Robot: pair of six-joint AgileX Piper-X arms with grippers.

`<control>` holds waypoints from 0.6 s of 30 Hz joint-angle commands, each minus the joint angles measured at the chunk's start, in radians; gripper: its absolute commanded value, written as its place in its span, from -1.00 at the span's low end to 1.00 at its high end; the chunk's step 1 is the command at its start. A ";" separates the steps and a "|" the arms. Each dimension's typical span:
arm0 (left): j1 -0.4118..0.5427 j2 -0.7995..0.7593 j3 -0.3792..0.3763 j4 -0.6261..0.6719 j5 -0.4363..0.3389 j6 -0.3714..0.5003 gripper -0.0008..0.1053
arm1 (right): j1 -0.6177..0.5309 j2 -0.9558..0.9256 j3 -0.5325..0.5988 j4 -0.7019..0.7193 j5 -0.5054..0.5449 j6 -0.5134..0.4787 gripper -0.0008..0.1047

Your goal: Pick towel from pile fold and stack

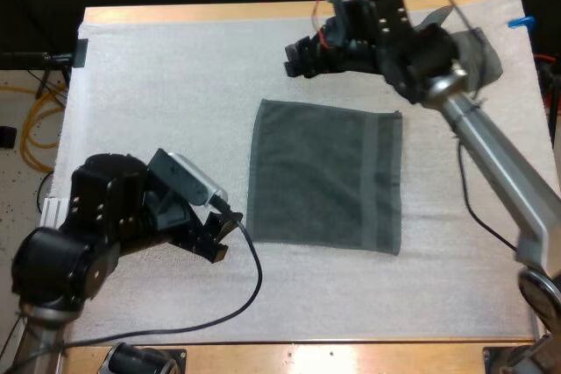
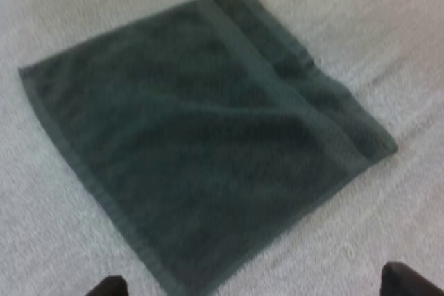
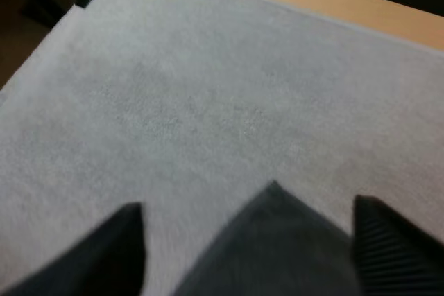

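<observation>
— So, how far along are we?

— Early, I'd say. One towel [image 1: 324,177] lies spread flat on the mat [image 1: 166,85], its edges fairly square, with a band running down the side toward the pile. Picking and laying out look done. I see no fold in it yet, only a slight wrinkle near the band.

— And the other towels?

— The pile [image 1: 480,48] sits crumpled beyond the towel's far right corner, partly behind the right arm.

— Where are the grippers?

— The left gripper [image 1: 225,238] is just beside the towel's near left corner, high over the mat. Its fingers [image 2: 105,287] stand apart with nothing between them, clear of the cloth. The right gripper [image 1: 294,57] hangs a little beyond the towel's far left corner, pointing away from the pile. Its fingers [image 3: 119,251] are apart too. The dark grey wedge in view between them is the flat towel's corner, lying on the mat far below, and touches neither.

— So what's left?

— Most of it, by my reckoning. The grippers need to take hold of an edge or two corners, fold the towel over, perhaps fold it once more, then set it down to start a stack. After that the pile needs the same treatment.
</observation>
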 commanded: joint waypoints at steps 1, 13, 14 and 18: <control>0.001 -0.023 -0.004 -0.004 0.001 -0.010 0.31 | 0.002 -0.038 -0.002 0.113 0.035 -0.032 0.59; 0.001 -0.083 -0.004 0.034 -0.024 -0.034 0.31 | -0.090 -0.411 0.324 0.261 0.130 -0.009 0.47; 0.001 -0.083 -0.003 0.039 -0.025 -0.034 0.31 | -0.104 -0.452 0.373 0.261 0.131 0.002 0.47; 0.001 -0.083 0.005 0.039 -0.024 -0.034 0.31 | -0.144 -0.589 0.534 0.261 0.135 0.051 0.47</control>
